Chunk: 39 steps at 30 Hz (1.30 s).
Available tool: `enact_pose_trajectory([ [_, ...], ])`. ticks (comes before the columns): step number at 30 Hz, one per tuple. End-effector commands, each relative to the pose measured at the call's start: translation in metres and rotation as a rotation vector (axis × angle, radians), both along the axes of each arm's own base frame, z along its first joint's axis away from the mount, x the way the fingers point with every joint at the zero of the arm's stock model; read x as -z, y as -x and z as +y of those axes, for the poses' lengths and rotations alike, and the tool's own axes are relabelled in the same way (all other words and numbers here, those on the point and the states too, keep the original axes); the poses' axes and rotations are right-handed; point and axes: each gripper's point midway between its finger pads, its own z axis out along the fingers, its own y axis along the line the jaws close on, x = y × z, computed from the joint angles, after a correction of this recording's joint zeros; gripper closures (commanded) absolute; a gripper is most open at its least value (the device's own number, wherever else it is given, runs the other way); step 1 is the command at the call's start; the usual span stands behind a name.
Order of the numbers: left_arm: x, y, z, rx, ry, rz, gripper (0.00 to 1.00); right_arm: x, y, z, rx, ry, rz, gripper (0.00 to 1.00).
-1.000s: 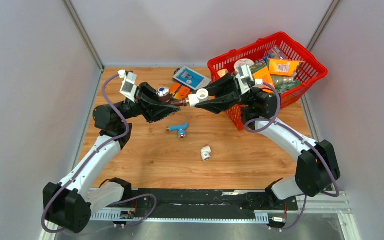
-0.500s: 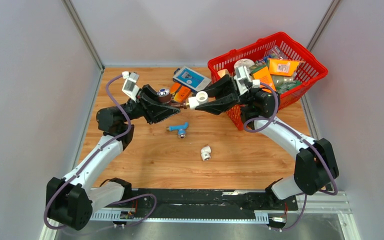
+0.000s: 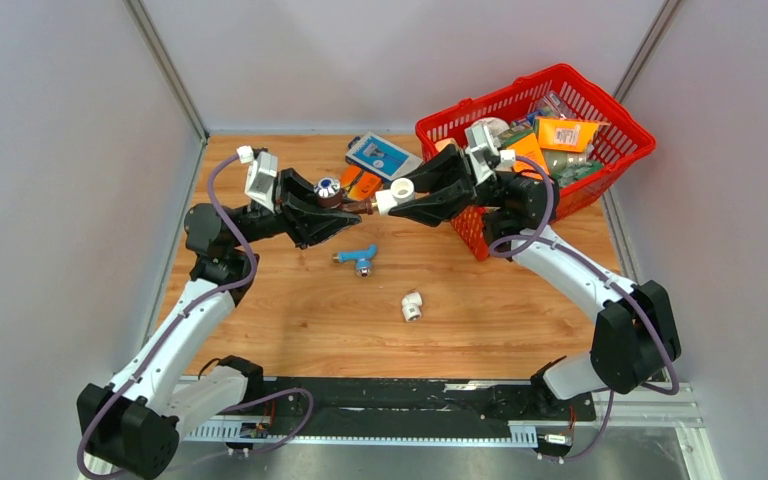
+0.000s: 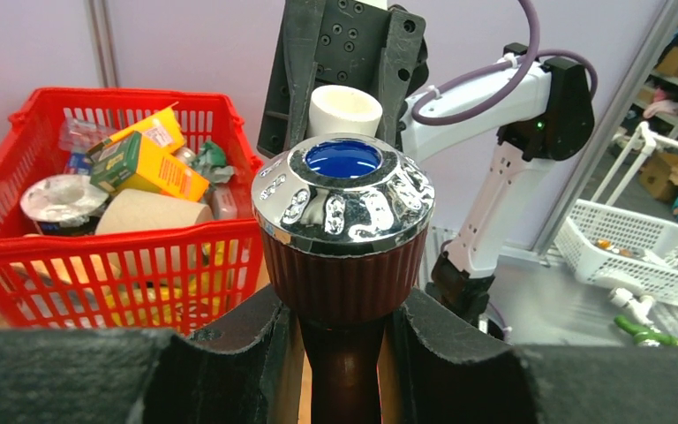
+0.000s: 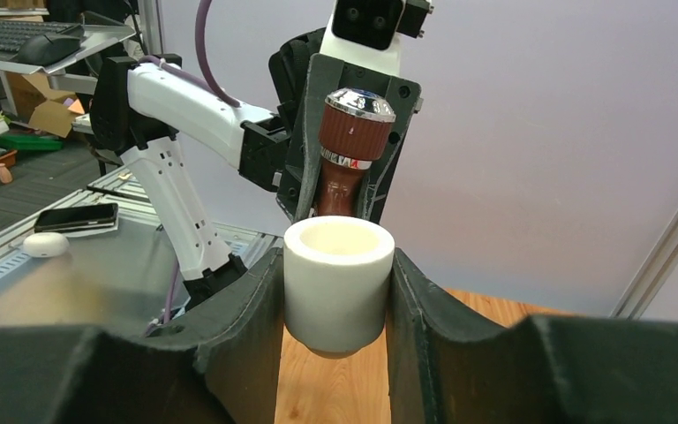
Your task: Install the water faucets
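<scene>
Faucet (image 4: 343, 265) clamped between left fingers (image 4: 229, 358)

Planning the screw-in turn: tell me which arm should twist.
Left, probably. The left gripper clamps the brown faucet, its end aimed at the white elbow fitting. The right gripper holds that fitting and can simply brace it.
</scene>
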Motion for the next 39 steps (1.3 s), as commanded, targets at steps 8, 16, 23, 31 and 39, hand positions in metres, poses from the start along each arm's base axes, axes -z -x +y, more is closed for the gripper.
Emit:
enact_pose_trajectory([
  [8, 0.011, 0.002, -0.016, 0.005, -0.059, -0.171, 1.00, 0.000, 0.004, 0.026, -0.069, 0.018, 0.268, 1.00],
  [16, 0.024, -0.002, -0.019, -0.028, -0.094, -0.269, 1.00, 0.009, -0.014, 0.034, -0.052, 0.047, 0.488, 1.00],
  [23, 0.030, -0.005, -0.016, -0.105, -0.132, -0.470, 1.00, 0.020, -0.022, 0.035, -0.072, 0.039, 0.680, 1.00],
  [31, 0.033, -0.013, -0.009, -0.212, -0.122, -0.608, 1.00, 0.024, -0.021, 0.033, -0.139, 0.023, 0.812, 1.00],
  [39, 0.044, -0.020, -0.007, -0.240, -0.079, -0.392, 1.00, 0.025, -0.021, 0.032, -0.070, 0.039, 0.666, 1.00],
])
